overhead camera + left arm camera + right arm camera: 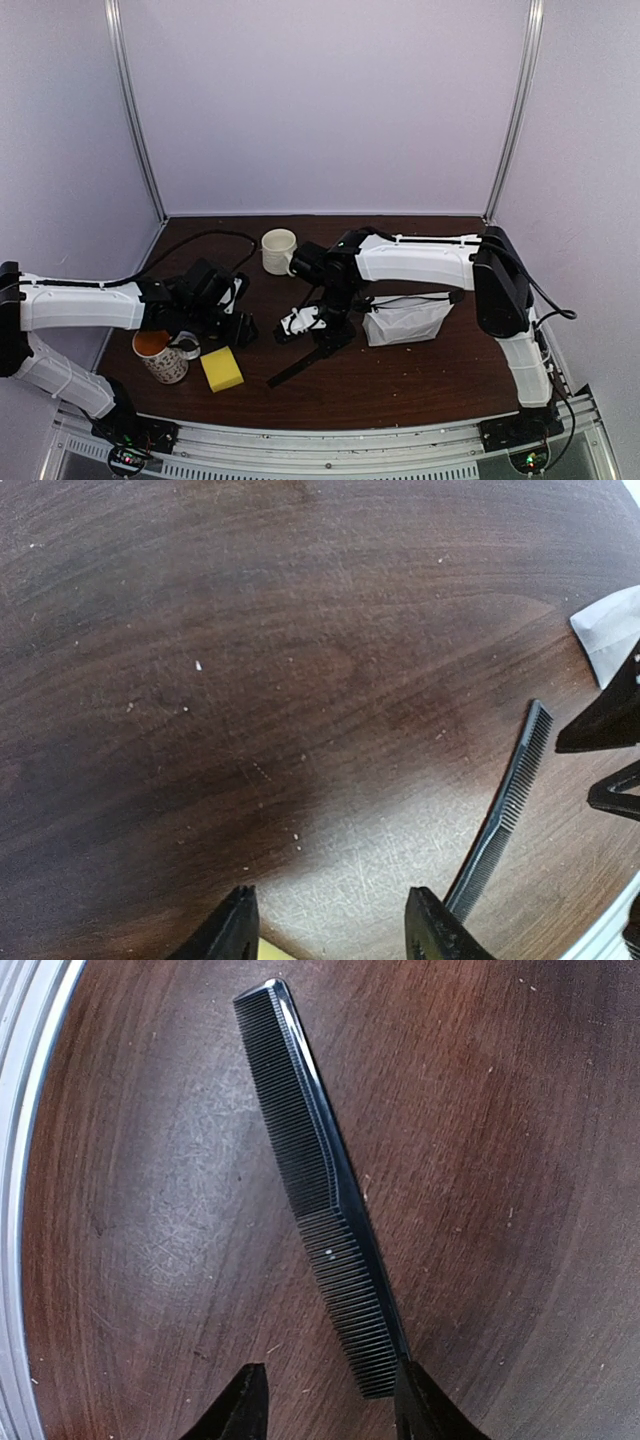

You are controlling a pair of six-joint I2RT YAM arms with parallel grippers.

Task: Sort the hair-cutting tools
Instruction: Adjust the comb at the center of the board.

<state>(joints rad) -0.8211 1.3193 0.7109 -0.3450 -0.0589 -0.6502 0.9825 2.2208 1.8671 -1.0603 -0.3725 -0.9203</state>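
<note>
A slim black comb (296,368) lies flat on the brown table, near the front middle. In the right wrist view the comb (322,1185) runs away from my open right gripper (328,1392), and its near end touches the inner side of the right fingertip (415,1390). The right gripper (326,345) hovers low over the comb's far end. My left gripper (240,330) is open and empty (335,920) just above bare table. The same comb (506,808) lies to its right. I see no scissors, second comb or clipper for certain.
A mug with an orange inside (160,355) and a yellow sponge block (221,368) sit at the front left. A white cup (279,250) stands behind. A white pouch (405,320) lies to the right of the right gripper.
</note>
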